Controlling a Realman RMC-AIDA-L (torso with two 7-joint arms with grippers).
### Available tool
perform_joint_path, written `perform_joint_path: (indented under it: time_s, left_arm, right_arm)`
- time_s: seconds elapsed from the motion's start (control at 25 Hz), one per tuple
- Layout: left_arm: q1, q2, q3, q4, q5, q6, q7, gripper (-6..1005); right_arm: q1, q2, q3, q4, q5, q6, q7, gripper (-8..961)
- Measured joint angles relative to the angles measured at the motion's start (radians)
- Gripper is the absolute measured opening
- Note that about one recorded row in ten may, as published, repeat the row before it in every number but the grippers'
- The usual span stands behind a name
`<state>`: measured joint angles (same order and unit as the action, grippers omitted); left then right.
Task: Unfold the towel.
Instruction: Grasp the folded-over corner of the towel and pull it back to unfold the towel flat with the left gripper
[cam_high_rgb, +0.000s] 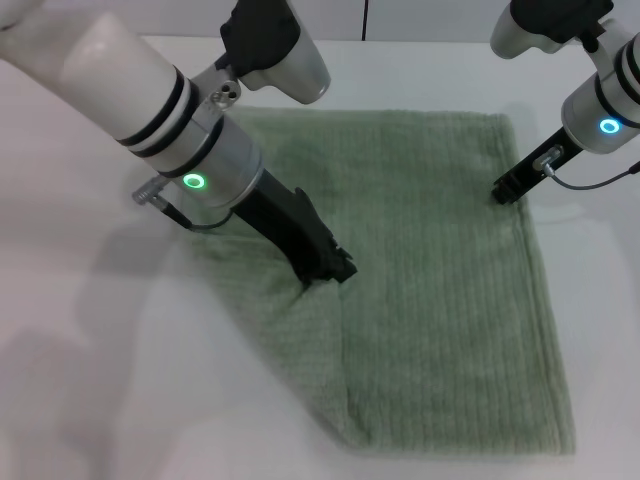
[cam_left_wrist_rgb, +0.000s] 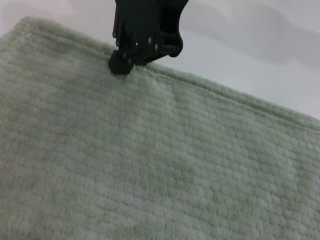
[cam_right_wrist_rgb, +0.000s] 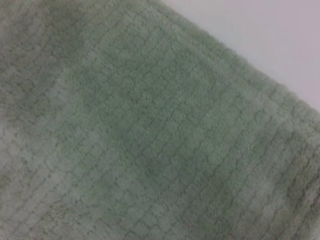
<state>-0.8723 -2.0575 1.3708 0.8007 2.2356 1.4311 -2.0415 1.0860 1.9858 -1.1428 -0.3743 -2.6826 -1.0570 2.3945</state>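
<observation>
The sage-green towel (cam_high_rgb: 430, 280) lies on the white table, with one layer folded over along a crease down its left part. My left gripper (cam_high_rgb: 328, 266) is low on the towel at the top of that crease, shut on a pinch of puckered cloth. My right gripper (cam_high_rgb: 502, 192) rests its tip on the towel's right hem with its fingers together. It also shows in the left wrist view (cam_left_wrist_rgb: 121, 64), pressing on the hemmed edge. The towel (cam_left_wrist_rgb: 150, 160) fills most of the left wrist view, and the right wrist view shows only the towel (cam_right_wrist_rgb: 150, 130) and a strip of table.
The white table (cam_high_rgb: 100, 380) surrounds the towel on all sides. The left arm's silver and white forearm (cam_high_rgb: 190, 150) reaches over the towel's back left corner. A dark cable (cam_high_rgb: 600, 180) hangs from the right wrist.
</observation>
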Motion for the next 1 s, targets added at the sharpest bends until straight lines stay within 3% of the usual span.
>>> perform_joint_path:
  time_s: [0.36,1.0]
  left_arm:
    - [0.036,0.0,-0.048,0.095,0.085,0.078,-0.003,56]
    - [0.103,0.0,-0.057,0.264,0.118,0.183,-0.011,56]
  right_arm:
    - [0.002,0.001,0.0,0.0,-0.001,0.0,0.0,1]
    - [0.003,0.001,0.0,0.0,-0.004,0.002,0.0,1]
